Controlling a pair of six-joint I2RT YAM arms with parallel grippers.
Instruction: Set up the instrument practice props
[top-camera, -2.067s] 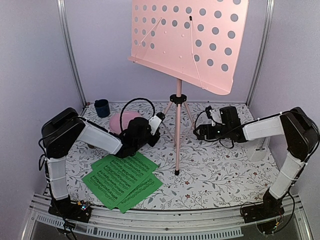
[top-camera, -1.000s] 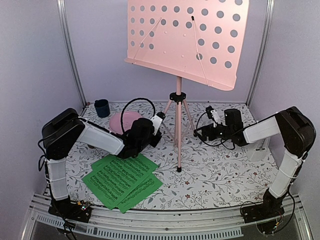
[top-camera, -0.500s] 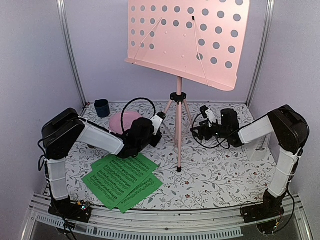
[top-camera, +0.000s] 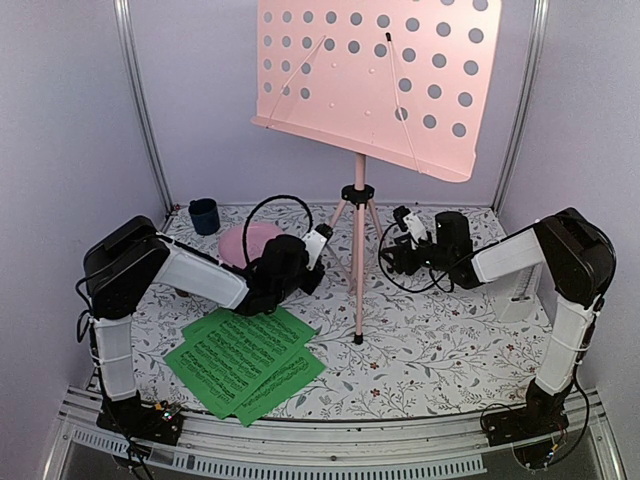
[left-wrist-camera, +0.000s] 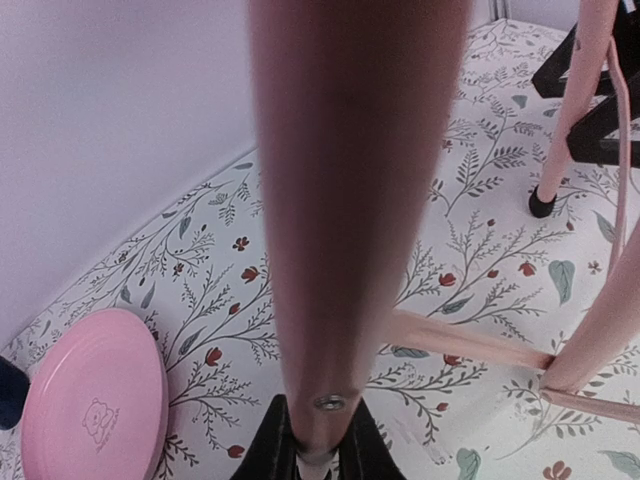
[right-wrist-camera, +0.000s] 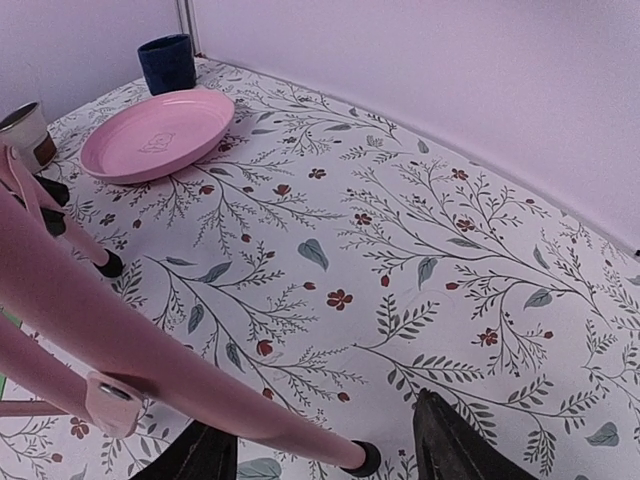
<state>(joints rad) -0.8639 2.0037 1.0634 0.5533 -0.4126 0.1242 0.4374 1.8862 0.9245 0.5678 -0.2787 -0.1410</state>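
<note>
The pink music stand (top-camera: 357, 262) stands upright mid-table, its perforated desk (top-camera: 375, 85) high above. My left gripper (top-camera: 318, 246) is shut on the stand's left rear leg; in the left wrist view the leg (left-wrist-camera: 350, 200) fills the frame, clamped between the fingers (left-wrist-camera: 272, 445). My right gripper (top-camera: 392, 256) is open, and its jaws straddle the right leg (right-wrist-camera: 180, 365) near its black foot (right-wrist-camera: 365, 458) without touching it. The green sheet-music pages (top-camera: 245, 360) lie flat at the front left. The white metronome (top-camera: 520, 292) stands at the right, partly hidden behind my right arm.
A pink plate (top-camera: 245, 240) lies behind my left gripper and also shows in the right wrist view (right-wrist-camera: 155, 130). A dark blue cup (top-camera: 204, 215) stands in the back left corner. Frame posts and walls enclose the table on the sides and back.
My right gripper has moved left, up to the stand's right leg. The stand's desk has shifted slightly. My left gripper has kept its hold on the leg.
</note>
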